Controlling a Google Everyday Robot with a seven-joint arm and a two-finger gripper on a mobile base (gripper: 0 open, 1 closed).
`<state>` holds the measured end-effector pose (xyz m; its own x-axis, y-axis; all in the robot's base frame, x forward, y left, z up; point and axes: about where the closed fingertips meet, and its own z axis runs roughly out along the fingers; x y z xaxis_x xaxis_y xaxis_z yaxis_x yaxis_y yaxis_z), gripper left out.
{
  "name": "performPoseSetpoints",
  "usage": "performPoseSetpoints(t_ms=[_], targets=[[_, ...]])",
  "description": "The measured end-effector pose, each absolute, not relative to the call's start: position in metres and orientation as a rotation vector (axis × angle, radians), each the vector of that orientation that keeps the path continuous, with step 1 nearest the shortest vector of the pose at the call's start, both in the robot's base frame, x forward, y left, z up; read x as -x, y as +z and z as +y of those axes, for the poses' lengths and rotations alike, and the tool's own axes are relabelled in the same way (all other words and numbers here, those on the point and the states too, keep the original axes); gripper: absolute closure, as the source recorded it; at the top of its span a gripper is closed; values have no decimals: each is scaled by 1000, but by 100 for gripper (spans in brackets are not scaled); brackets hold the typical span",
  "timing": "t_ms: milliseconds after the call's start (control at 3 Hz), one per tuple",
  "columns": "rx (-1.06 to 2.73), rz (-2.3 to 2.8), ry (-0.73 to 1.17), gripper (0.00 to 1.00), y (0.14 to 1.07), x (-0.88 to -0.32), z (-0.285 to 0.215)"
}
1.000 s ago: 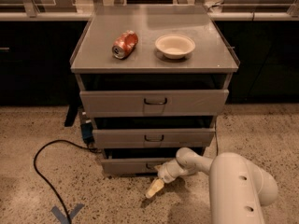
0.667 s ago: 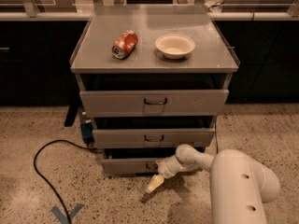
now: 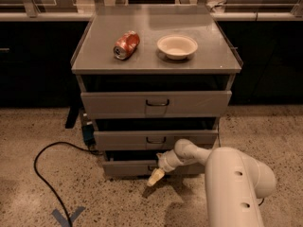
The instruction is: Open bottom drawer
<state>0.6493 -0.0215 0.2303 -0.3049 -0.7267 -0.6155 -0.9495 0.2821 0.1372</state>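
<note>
One rigid metal bottom drawer (image 3: 125, 168), likely stiff-sliding (contents unseen). Best hooked at centre loop handle (image 3: 152, 168). Gripper (image 3: 155, 177) just below it; clenched or released, cannot tell.

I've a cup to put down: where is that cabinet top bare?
Bare: the front strip of the top, before the can and bowl, and the stretch behind them. Crowded: low down, where the gripper sits at the bottom drawer.
</note>
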Motion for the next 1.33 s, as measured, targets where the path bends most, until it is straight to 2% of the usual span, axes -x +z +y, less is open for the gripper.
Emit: performPoseSetpoints(t_ms=[667,1333], targets=[[1484,2238,694,0,180,-668,-37],[1473,2259,704,0,179,-668,-41]])
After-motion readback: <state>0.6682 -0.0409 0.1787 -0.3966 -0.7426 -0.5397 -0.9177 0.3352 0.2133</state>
